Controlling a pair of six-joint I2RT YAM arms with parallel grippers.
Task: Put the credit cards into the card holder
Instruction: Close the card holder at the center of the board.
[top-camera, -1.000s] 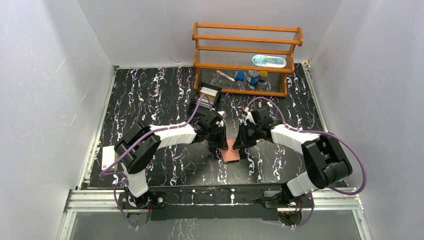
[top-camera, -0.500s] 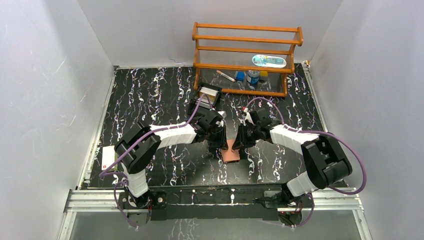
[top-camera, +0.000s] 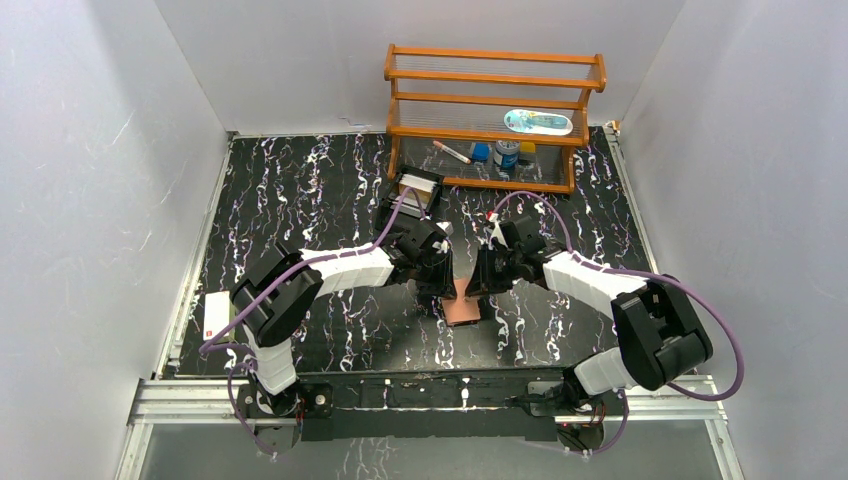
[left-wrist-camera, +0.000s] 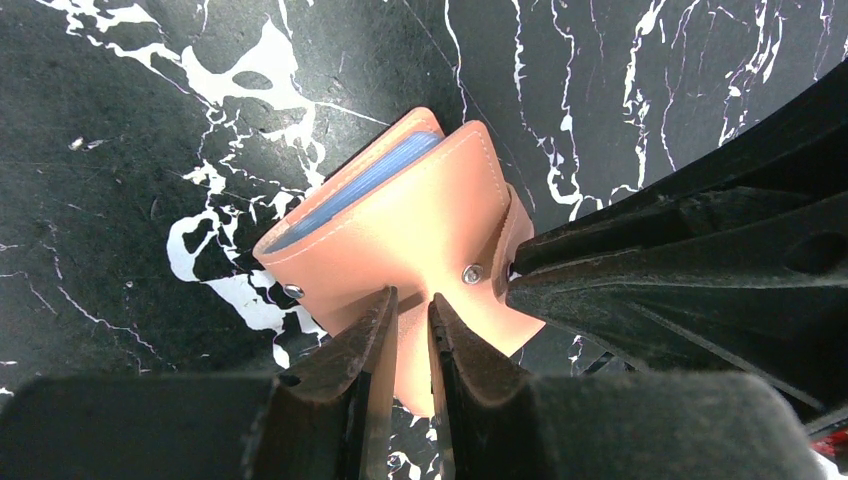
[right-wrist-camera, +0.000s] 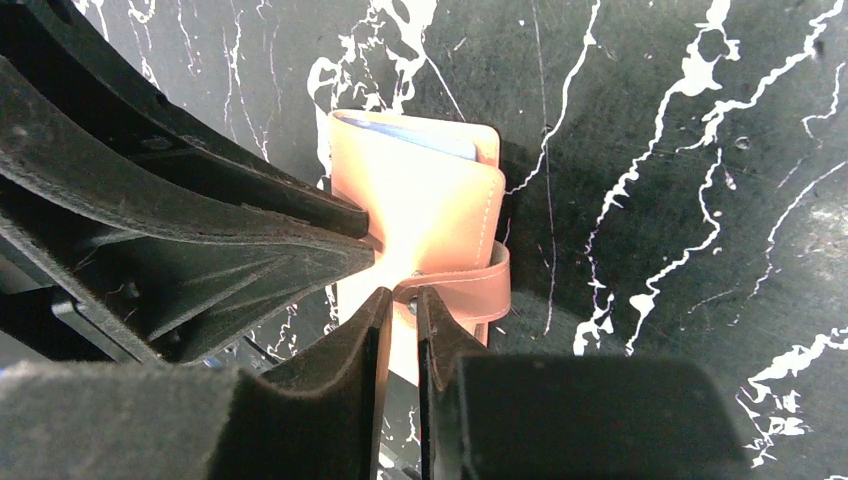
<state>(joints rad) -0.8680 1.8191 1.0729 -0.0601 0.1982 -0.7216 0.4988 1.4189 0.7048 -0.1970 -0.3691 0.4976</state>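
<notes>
Two robot arms meet over the middle of a black marbled table (top-camera: 300, 190), the left clamped on a tan leather card holder (top-camera: 462, 312) between them, the right part open at it. The left arm reaches from its base at the near left corner, elbow raised and pale forearm stretched toward the centre, wrist bent so the left gripper (top-camera: 443, 290) points down. The right arm mirrors it from the near right corner, elbow folded high, forearm angled inward, the right gripper (top-camera: 480, 292) tipped down facing its partner.

In the left wrist view, the left gripper (left-wrist-camera: 410, 305) has its fingers (left-wrist-camera: 365, 330) drawn close on a thin leather flap at the holder's near edge. The body of the card holder (left-wrist-camera: 400, 220) lies just beyond the fingertips, with a blue card (left-wrist-camera: 360, 185) edge-on in the pocket farthest from them. The right gripper's dark fingers press in from that camera's right, touching the holder beside a snap stud.

In the right wrist view, the right gripper (right-wrist-camera: 403, 298) is part open at the leather where the snap tab (right-wrist-camera: 470, 290) wraps round. The holder stands partly open ahead of the fingertips, the blue card's edge showing at its far end, and the left gripper's fingers touch it from the camera's left.

Beyond the left gripper sits a black tray (top-camera: 418, 190). A wooden rack (top-camera: 495, 115) stands well behind both grippers.
</notes>
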